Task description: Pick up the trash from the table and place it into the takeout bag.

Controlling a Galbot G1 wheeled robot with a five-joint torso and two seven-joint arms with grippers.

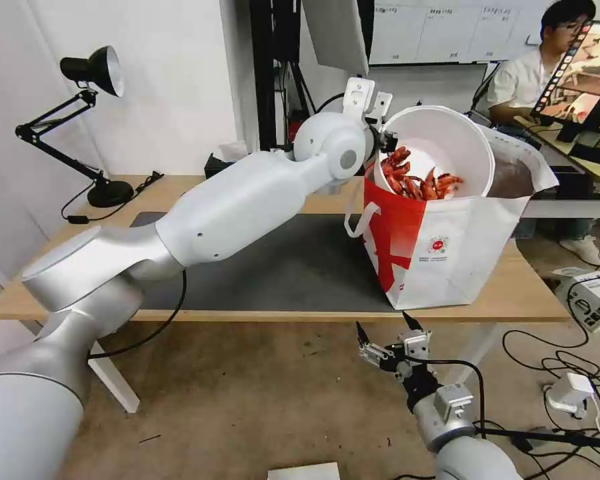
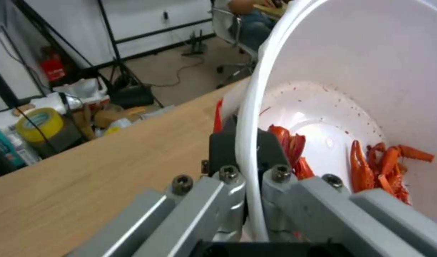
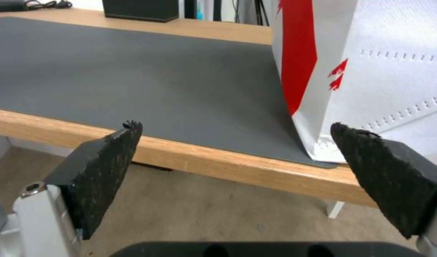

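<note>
Left gripper (image 2: 247,157), fingers clenched on the rim of the white bowl (image 1: 447,143), holds it tipped over the takeout bag (image 1: 447,247) on the surface (image 1: 533,297). Placing step under way, I judge; next needs lowering and release. Right gripper (image 1: 387,330) waits below, fingers spread.

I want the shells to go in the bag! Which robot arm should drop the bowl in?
Probably the left. Its gripper is clamped on the rim of the white bowl, tilted over the takeout bag. The right gripper hangs open in front of the table edge, holding nothing.
</note>
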